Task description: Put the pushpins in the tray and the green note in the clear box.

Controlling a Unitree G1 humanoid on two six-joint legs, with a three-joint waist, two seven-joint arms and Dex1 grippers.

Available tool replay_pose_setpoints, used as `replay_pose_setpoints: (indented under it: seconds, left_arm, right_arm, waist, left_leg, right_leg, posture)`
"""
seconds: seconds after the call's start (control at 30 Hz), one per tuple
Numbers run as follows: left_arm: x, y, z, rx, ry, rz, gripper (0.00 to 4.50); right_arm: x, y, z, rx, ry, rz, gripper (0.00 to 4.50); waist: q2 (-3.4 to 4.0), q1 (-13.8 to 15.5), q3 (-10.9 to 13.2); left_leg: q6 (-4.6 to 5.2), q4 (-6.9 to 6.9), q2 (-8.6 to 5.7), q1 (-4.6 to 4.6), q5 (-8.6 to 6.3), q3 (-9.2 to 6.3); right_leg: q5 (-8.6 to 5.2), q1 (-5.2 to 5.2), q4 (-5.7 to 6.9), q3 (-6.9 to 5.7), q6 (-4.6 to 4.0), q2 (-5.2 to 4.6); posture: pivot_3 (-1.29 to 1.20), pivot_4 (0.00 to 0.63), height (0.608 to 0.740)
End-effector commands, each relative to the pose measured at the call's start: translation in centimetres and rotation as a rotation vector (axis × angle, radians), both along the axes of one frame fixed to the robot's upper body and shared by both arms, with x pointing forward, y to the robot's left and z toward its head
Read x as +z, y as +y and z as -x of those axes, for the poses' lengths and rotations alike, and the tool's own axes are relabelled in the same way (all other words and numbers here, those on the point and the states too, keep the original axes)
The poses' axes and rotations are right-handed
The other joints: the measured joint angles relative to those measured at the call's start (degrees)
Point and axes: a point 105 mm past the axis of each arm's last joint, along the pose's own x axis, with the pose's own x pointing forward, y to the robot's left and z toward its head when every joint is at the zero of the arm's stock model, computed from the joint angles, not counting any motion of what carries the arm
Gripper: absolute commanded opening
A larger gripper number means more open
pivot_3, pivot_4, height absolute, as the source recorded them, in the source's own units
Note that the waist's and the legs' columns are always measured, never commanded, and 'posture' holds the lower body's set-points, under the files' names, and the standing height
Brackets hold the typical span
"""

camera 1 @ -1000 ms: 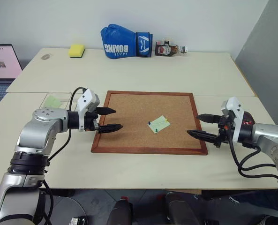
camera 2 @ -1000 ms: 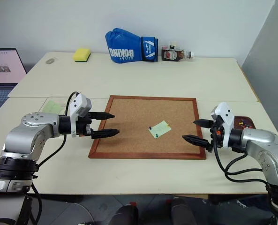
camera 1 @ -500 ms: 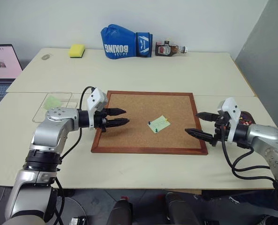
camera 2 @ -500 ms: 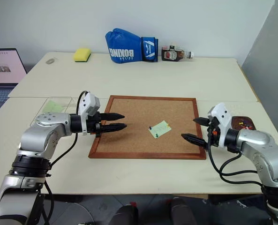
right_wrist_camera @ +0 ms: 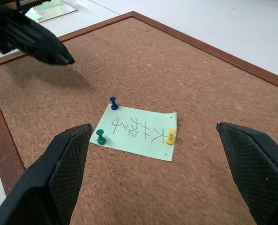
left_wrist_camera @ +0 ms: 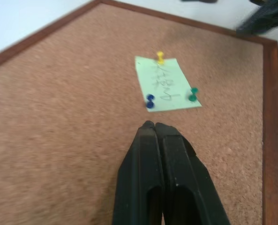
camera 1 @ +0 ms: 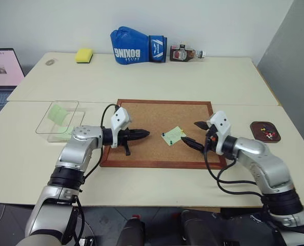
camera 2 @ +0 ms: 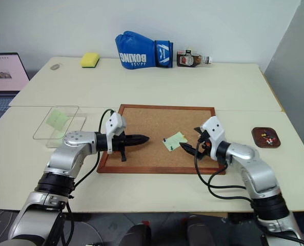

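- On cork board (camera 1: pixel 141 123): green note (camera 1: pixel 174 135) pinned by three pushpins (right_wrist_camera: pixel 101 137).
- Left gripper (camera 1: pixel 145 134) at note's nine o'clock, jaws shut, empty; right gripper (camera 1: pixel 191 135) at three, jaws wide, empty.
- Risk: tugging the pinned note could tear it.

Rough matt cork board (camera 1: pixel 157 128) in smooth wood frame; paper green note (right_wrist_camera: pixel 138 131); plastic pushpins (right_wrist_camera: pixel 101 137)
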Motion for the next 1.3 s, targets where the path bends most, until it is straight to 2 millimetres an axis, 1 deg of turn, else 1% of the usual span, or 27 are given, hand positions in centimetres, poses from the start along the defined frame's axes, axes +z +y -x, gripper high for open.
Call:
replay_pose_setpoints:
  seconds: [0.03, 0.17, 0.27, 0.47, 0.57, 0.67, 0.7, 0.73, 0.77, 0.8, 0.87, 0.93, 1.1, 1.13, 1.3]
  left_arm:
    - [-0.7, -0.7, -0.4, 0.002, -0.03, -0.022, 0.01]
    - [-3.1, -0.8, -0.5, 0.016, -0.009, -0.092, 0.01]
    - [-4.2, -0.6, -0.5, 0.013, -0.005, -0.128, 0.01]
    - [-4.3, -0.7, -0.5, -0.006, -0.004, -0.137, 0.01]
    - [-4.1, -0.7, -0.6, -0.01, -0.008, -0.137, 0.01]
    - [-4.1, -0.5, -0.7, -0.008, -0.009, -0.146, 0.01]
    - [-4.2, -0.5, -0.7, -0.007, -0.009, -0.149, 0.0]
    - [-4.2, -0.4, -0.7, -0.007, -0.009, -0.15, 0.0]
    - [-4.2, -0.4, -0.7, -0.007, -0.009, -0.151, 0.0]
    - [-4.1, -0.3, -0.6, -0.007, -0.009, -0.152, 0.0]
    - [-4.1, -0.2, -0.6, -0.006, -0.01, -0.152, 0.0]
    - [-4.1, -0.2, -0.6, -0.003, -0.012, -0.155, 0.0]
    - [-4.2, -0.1, -0.5, 0.005, -0.012, -0.158, 0.0]
    - [-4.2, 0.0, -0.5, 0.005, -0.012, -0.158, 0.0]
    - [-4.1, 0.1, -0.5, 0.012, -0.014, -0.159, 0.0]
  right_arm:
    - [0.6, 0.8, -0.9, -0.024, -0.062, -0.007, 4.5]
    - [-0.1, 1.0, -1.5, -0.047, -0.059, -0.008, 4.5]
    - [-0.7, 1.2, -2.0, -0.058, -0.05, -0.002, 4.5]
    - [-1.1, 1.6, -2.9, -0.065, -0.049, -0.004, 4.5]
    - [-1.8, 1.5, -3.3, -0.076, -0.04, 0.012, 4.5]
    - [-1.9, 1.5, -3.8, -0.089, -0.042, 0.004, 4.5]
    - [-1.9, 1.6, -3.9, -0.088, -0.044, 0.002, 4.14]
    - [-1.9, 1.6, -3.9, -0.085, -0.045, 0.001, 4.06]
    - [-2.0, 1.7, -4.0, -0.08, -0.045, 0.005, 3.67]
    - [-2.0, 1.8, -4.0, -0.077, -0.045, 0.008, 3.61]
    - [-2.2, 2.0, -4.2, -0.073, -0.042, 0.011, 3.23]
    - [-2.2, 2.2, -4.4, -0.076, -0.039, 0.0, 2.76]
    - [-2.4, 2.4, -4.5, -0.067, -0.032, -0.004, 1.87]
    - [-2.5, 2.5, -4.5, -0.064, -0.03, -0.005, 1.6]
    - [-2.8, 2.8, -4.5, -0.048, -0.026, 0.014, 0.58]
  waist:
    - [0.01, 0.01, -0.01]
    - [0.01, 0.0, -0.01]
    - [0.06, 0.02, -0.04]
    - [0.07, -0.06, -0.05]
    - [0.08, -0.09, -0.07]
    - [0.09, -0.09, -0.07]
    - [0.09, -0.08, -0.07]
    - [0.09, -0.08, -0.07]
    - [0.09, -0.08, -0.07]
    - [0.09, -0.08, -0.07]
    - [0.09, -0.1, -0.07]
    - [0.1, -0.12, -0.08]
    - [0.11, -0.16, -0.09]
    - [0.11, -0.16, -0.09]
    - [0.12, -0.18, -0.09]
  left_leg:
    - [0.0, 0.01, 0.01, -0.02, 0.0, -0.01]
    - [0.0, 0.02, -0.01, 0.04, 0.0, 0.0]
    - [0.0, 0.02, -0.01, 0.09, 0.0, 0.0]
    - [0.01, 0.02, -0.01, 0.6, 0.0, 0.0]
    - [0.02, 0.03, -0.01, 0.65, 0.01, -0.01]
    - [0.02, 0.03, 0.0, 0.65, 0.01, -0.01]
    - [0.02, 0.02, 0.0, 0.65, 0.01, -0.01]
    - [0.02, 0.01, 0.0, 0.65, 0.01, -0.01]
    - [0.02, 0.01, 0.0, 0.65, 0.01, -0.01]
    - [0.02, 0.01, 0.0, 0.65, 0.01, -0.02]
    - [0.02, 0.02, 0.0, 0.65, 0.01, -0.02]
    - [0.02, 0.02, 0.0, 0.65, 0.01, -0.02]
    - [0.02, 0.01, 0.0, 0.67, 0.01, -0.03]
    - [0.02, 0.01, 0.0, 0.66, 0.01, -0.03]
    - [0.02, 0.0, 0.0, 0.67, 0.01, -0.03]
  right_leg:
    - [0.0, -0.01, 0.01, -0.01, 0.0, 0.0]
    - [0.01, 0.04, 0.03, 0.0, 0.01, 0.0]
    - [0.01, 0.08, 0.04, 0.0, 0.0, 0.0]
    - [0.01, 0.5, 0.06, 0.01, 0.01, 0.01]
    - [0.03, 0.55, 0.07, 0.01, 0.03, 0.02]
    - [0.03, 0.57, 0.05, 0.01, 0.03, 0.02]
    - [0.03, 0.57, 0.04, 0.01, 0.03, 0.02]
    - [0.03, 0.57, 0.04, 0.01, 0.03, 0.02]
    - [0.03, 0.57, 0.04, 0.01, 0.03, 0.02]
    - [0.03, 0.56, 0.04, 0.01, 0.03, 0.02]
    - [0.04, 0.57, 0.05, 0.01, 0.03, 0.02]
    - [0.04, 0.57, 0.05, 0.01, 0.04, 0.02]
    - [0.04, 0.57, 0.06, 0.01, 0.03, 0.04]
    - [0.04, 0.57, 0.06, 0.01, 0.03, 0.04]
    - [0.04, 0.57, 0.06, 0.01, 0.03, 0.04]
  posture:
    - [0.0, 0.15, 0.74]
    - [0.0, 0.15, 0.74]
    - [0.0, 0.15, 0.74]
    - [0.0, 0.15, 0.74]
    - [0.0, 0.15, 0.74]
    - [0.0, 0.15, 0.74]
    - [0.0, 0.15, 0.74]
    - [0.0, 0.15, 0.74]
    - [0.0, 0.15, 0.74]
    - [0.0, 0.15, 0.74]
    - [0.0, 0.15, 0.74]
    - [0.0, 0.15, 0.74]
    - [0.0, 0.15, 0.74]
    - [0.0, 0.15, 0.74]
    - [0.0, 0.15, 0.74]
